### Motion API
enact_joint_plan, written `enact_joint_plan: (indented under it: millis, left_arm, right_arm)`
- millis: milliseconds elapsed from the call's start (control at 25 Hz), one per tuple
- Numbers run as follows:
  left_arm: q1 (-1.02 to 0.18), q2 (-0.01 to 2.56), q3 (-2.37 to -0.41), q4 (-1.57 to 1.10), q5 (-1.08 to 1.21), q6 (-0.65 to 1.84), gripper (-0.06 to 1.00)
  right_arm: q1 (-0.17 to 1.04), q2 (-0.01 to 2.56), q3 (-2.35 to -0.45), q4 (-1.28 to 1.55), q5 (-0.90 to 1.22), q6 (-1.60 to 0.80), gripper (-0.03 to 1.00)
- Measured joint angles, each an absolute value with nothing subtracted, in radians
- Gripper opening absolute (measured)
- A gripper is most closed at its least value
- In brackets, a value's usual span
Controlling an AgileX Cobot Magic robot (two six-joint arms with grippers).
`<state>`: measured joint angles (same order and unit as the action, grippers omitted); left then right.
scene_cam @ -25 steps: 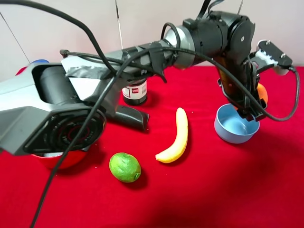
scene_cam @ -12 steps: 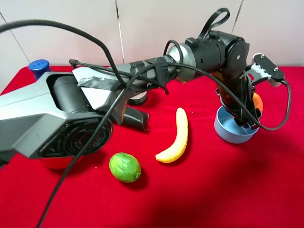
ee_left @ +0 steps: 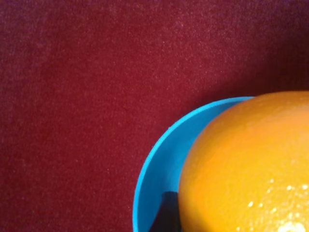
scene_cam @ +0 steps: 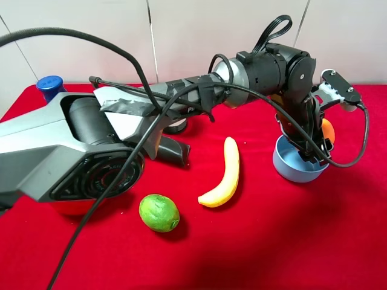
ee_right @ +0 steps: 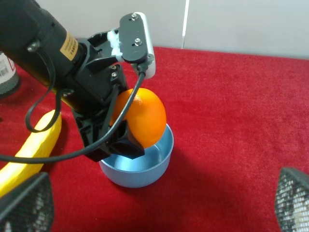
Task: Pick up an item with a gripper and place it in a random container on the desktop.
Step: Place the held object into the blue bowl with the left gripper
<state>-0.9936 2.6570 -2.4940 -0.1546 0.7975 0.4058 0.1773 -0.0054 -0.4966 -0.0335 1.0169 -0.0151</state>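
Right above the blue bowl (ee_right: pixel 145 169), the left tool (ee_right: pixel 129 131) clamps the orange (ee_right: pixel 144 116)

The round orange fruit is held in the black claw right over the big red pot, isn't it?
Not quite. The black claw does hold the round orange fruit, but it is right over the small light blue bowl, not the big red pot. The right wrist view shows this best.

The left tool (ee_right: pixel 131 129) and orange (ee_right: pixel 145 113) fill the bowl's (ee_right: pixel 163 155) mouth; cloth (scene_cam: pixel 357 205) right of it lies open.
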Motion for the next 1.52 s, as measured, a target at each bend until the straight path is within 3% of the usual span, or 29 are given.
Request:
enact_joint_plan:
  millis: [1520]
  left_arm:
    - [-0.994, 2.657, -2.494, -0.155, 0.797, 0.411, 0.71]
  right_arm:
    - [0.177, -0.005, -0.497, -0.033, 1.017, -0.015, 0.69]
